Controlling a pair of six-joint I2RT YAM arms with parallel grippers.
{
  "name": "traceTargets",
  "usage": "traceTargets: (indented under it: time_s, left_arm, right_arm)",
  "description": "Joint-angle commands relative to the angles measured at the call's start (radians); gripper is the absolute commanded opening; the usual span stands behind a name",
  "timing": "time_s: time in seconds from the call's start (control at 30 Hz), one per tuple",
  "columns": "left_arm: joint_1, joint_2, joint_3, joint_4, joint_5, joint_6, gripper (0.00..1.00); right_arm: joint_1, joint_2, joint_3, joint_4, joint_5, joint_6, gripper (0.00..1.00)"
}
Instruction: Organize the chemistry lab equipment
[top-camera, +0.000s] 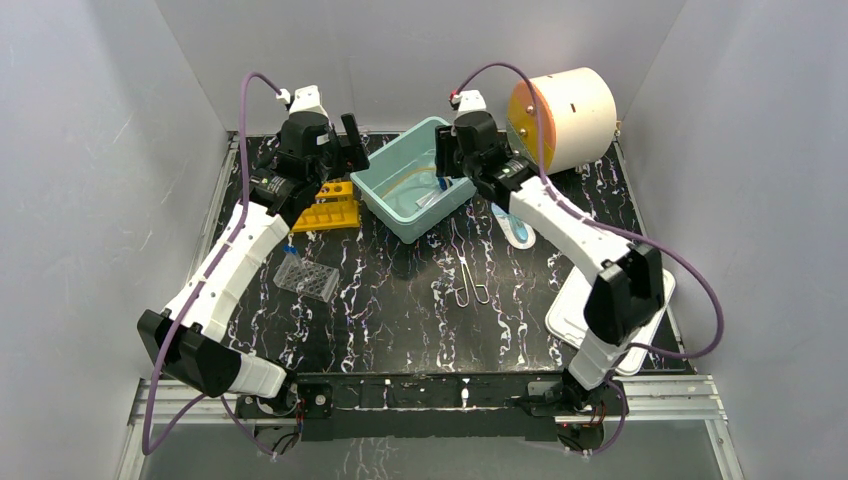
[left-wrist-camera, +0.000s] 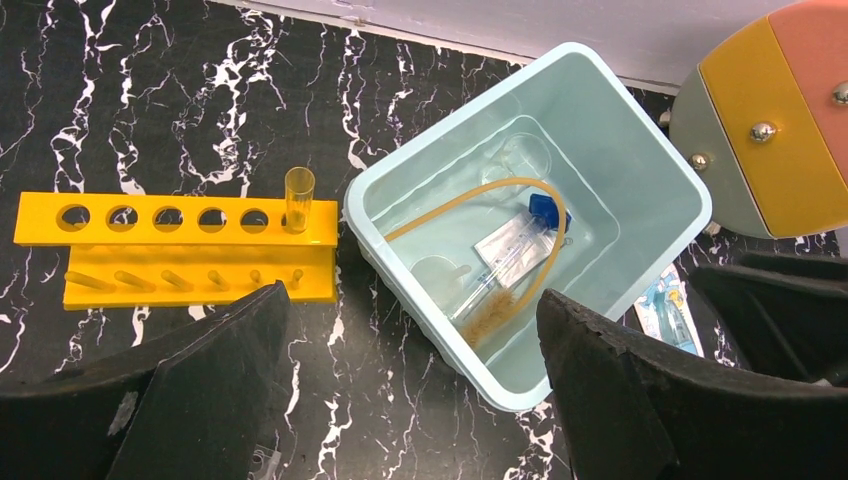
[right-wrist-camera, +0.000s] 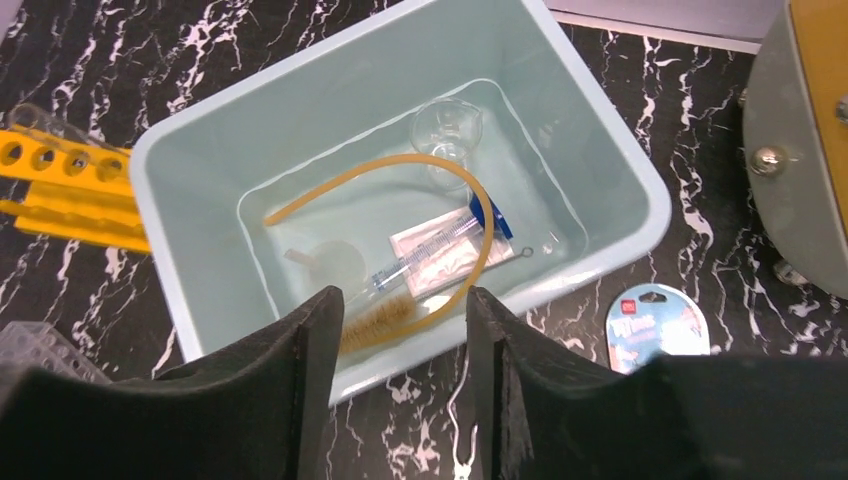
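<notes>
A yellow rack (left-wrist-camera: 175, 225) with one amber tube (left-wrist-camera: 299, 192) sits beside a tub (left-wrist-camera: 620, 120) holding tubing (left-wrist-camera: 500, 184) and brush (left-wrist-camera: 482, 316).

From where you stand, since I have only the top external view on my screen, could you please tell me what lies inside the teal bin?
Observer: A long amber tubing lies curved on the floor of the bin, with a thin brush beside it.
Operator: Thank you. Is the right gripper holding anything?
Observer: No. The right gripper hangs above the bin with its jaws apart and nothing between them.
Operator: And is the yellow rack empty?
Observer: Not quite. The yellow rack has one tube standing in the end hole nearest the bin.
</notes>
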Motion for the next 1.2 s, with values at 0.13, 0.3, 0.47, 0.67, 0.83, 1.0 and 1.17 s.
traceTargets:
  time_s: [0.13,0.3,0.47,0.67,0.83,1.0,1.17]
  left_arm:
    - [-0.001,-0.048,-0.026,0.019,0.023,-0.008,0.93]
    - [-0.001,-0.049,-0.036,0.019,0.042,-0.026,0.93]
    - [-0.001,-0.058,-0.048,0.019,0.051,-0.037,0.93]
    - [-0.002,-0.064,-0.054,0.018,0.057,-0.043,0.93]
    - [-0.004,-0.069,-0.056,0.02,0.061,-0.04,0.94]
    - [-0.004,-0.068,-0.054,0.02,0.053,-0.04,0.94]
    - [-0.004,-0.056,-0.051,0.022,0.066,-0.049,0.94]
  right_arm:
    - [-0.001,-0.269,-0.252,-0.03,-0.037,0.014,0.65]
    - [0.0,-0.366,-0.465,-0.018,-0.07,0.113,0.67]
    - [0.013,-0.357,-0.588,-0.024,-0.058,0.206,0.68]
    - [0.025,-0.243,-0.617,0.024,-0.043,0.252,0.7]
    - [0.034,-0.155,-0.594,0.011,-0.028,0.271,0.68]
    - [0.045,-0.117,-0.608,-0.012,-0.059,0.298,0.6]
    - [0.058,-0.075,-0.6,-0.043,-0.056,0.334,0.57]
